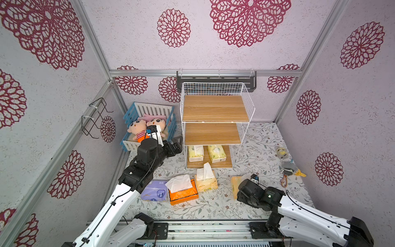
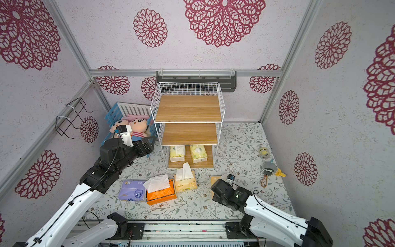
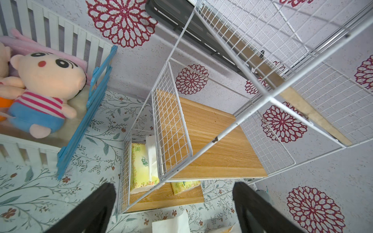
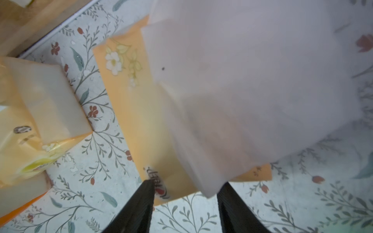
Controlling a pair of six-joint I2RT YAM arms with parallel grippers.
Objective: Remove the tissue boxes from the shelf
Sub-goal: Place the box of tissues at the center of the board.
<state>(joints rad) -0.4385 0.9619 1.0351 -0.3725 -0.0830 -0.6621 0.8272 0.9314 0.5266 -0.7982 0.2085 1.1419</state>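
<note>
two tissue packs are seen on the bottom board of the shelf [image 1: 213, 108]: a pale yellow pack [image 1: 196, 153] against the shelf's wire side wall and a yellow-green pack [image 1: 217, 153] just beside it, both under the middle board. four others are laid on the counter [image 1: 258, 147] in front of the shelf: a lavender pack [image 1: 155, 191], an orange pack [image 1: 183, 193], a cream pack [image 1: 206, 181] and an amber pack [image 4: 125, 113]. the left fingers [image 3: 96, 205] are spread wide and empty, held just outside the shelf's side wall and above its bottom tier. the right fingers [image 4: 139, 209] are seen apart over the amber pack's end and its loose tissue; whether anything is pinched cannot be told. the step in hand is judged to be the reach for the pale yellow pack. the shelf is best entered through its open front, since its side is closed by wire. the fingers should be lowered below the middle board, set across the pack's short width and closed on its body, not on the tissue alone, as a soft pack is likely to sag. the pack should then be drawn straight out of the shelf's front, so that no wire is caught.
</note>
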